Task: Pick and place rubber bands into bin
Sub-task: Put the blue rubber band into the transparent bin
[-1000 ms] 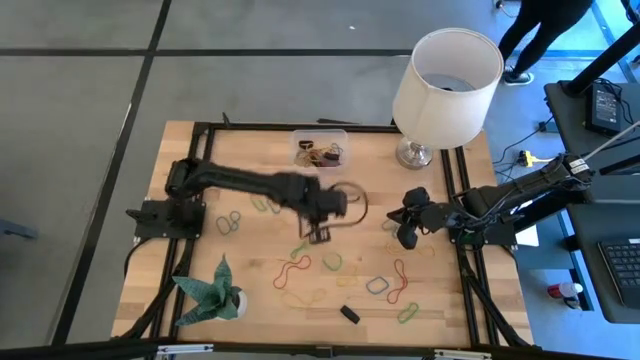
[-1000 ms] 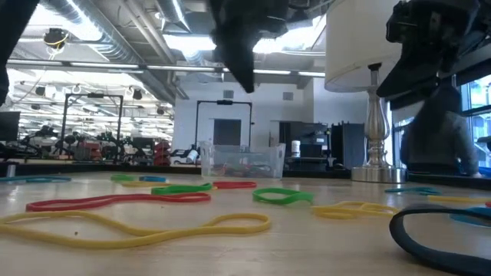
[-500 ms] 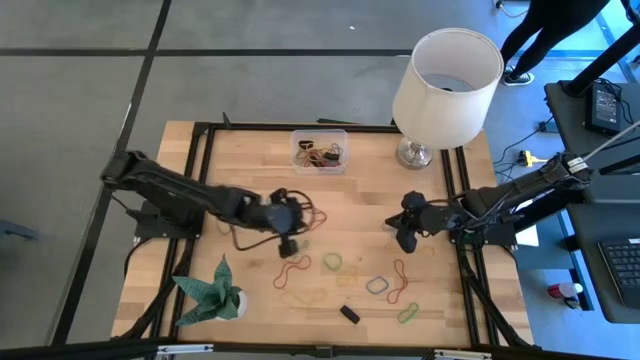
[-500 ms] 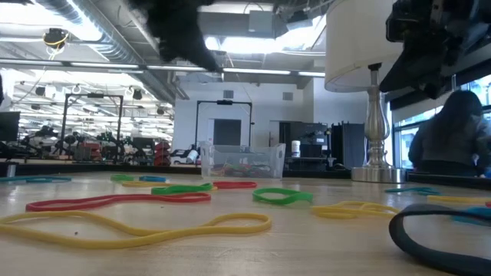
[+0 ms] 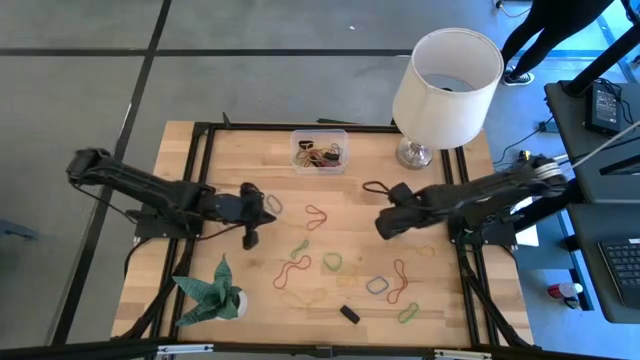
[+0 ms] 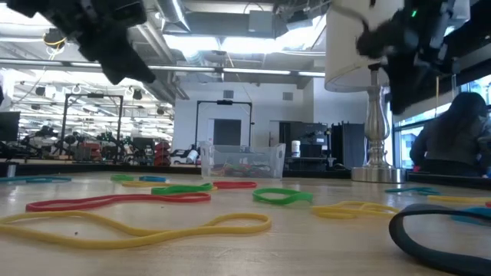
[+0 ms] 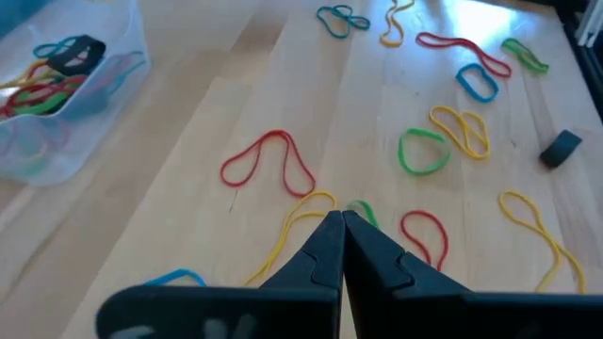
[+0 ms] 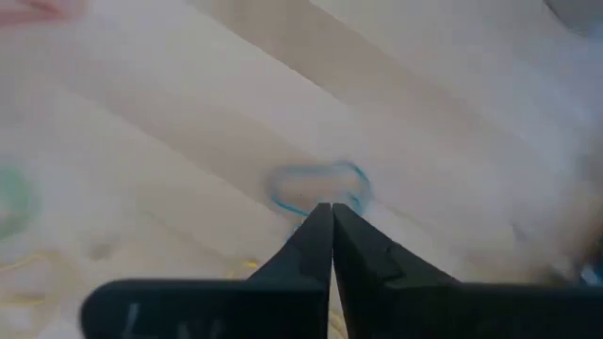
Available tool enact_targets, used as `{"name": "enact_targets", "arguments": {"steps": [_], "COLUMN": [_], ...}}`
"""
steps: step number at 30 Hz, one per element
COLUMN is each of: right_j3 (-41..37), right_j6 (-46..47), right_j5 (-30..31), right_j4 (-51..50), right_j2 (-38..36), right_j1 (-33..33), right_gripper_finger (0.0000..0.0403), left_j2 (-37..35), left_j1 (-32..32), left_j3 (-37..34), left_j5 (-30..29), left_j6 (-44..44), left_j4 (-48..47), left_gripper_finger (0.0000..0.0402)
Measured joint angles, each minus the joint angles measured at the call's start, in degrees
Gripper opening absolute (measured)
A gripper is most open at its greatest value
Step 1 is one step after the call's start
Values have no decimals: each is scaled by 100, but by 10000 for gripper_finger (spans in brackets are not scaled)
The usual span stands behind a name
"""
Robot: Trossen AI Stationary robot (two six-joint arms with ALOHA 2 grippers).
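Left gripper (image 5: 250, 236) clenched, empty, over table (image 5: 440, 310) left of centre. Right gripper (image 5: 385, 224) clenched too, nothing held. Rubber bands (image 5: 293, 268) loose mid-table, some already in the bin (image 5: 320, 152) at far edge

Looks like a robotics lab or big open workshop floor to me. Past the wooden table (image 5: 260, 170) in its black metal frame (image 5: 205, 128) you see exposed ceiling ducts (image 6: 115, 46), strip lights, and racks of gear (image 6: 100, 146) lined up way back, plus a desk with a laptop (image 5: 606, 105) off to the side.
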Motion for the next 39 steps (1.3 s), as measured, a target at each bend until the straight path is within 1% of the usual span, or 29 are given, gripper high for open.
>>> {"name": "enact_targets", "arguments": {"steps": [2,4,6,9,15,17,19,22,26,29,32,33,36,39], "right_j3": [34,-40,-145,-213,-216,-216,-216,-216,-211,-379,-442,-413,-171,335], "right_j6": [271,455,748,1274,1627,1660,1665,1691,1885,1932,1986,1987,1985,1922], "right_j5": [-322,-665,-853,-864,-865,-882,-1074,-1163,-1257,-1300,-1314,-1318,-1267,-898], "right_j4": [-230,-185,-58,12,118,135,264,454,644,978,1176,1150,975,922], "right_j2": [288,521,733,1025,1536,1700,1890,2133,2406,2455,2442,2435,2386,2227], "right_j1": [-157,-296,-367,-391,-391,-389,-391,-389,-385,-385,-384,-380,-376,-373], "right_gripper_finger": [28,47,68,102,169,183,187,178,138,89,25,14,10,3], "left_j2": [-293,-561,-818,-1164,-1693,-1846,-1959,-2066,-2118,-2115,-2115,-2116,-2116,-2114], "left_j1": [0,0,0,0,8,11,11,11,11,11,11,11,11,11], "left_j3": [-198,-365,-505,-665,-684,-684,-684,-684,-684,-684,-684,-684,-684,-685], "left_j5": [-1,4,11,20,245,245,245,304,441,603,769,840,961,998], "left_j6": [68,109,201,393,1009,1098,1135,1139,1139,1139,1130,1127,1132,1136], "left_j4": [-1,-21,-4,-58,-100,-160,-173,-192,-201,-204,-223,-225,-228,-244], "left_gripper_finger": [2,1,2,1,2,1,2,1,2,2,2,2,2,2]}}
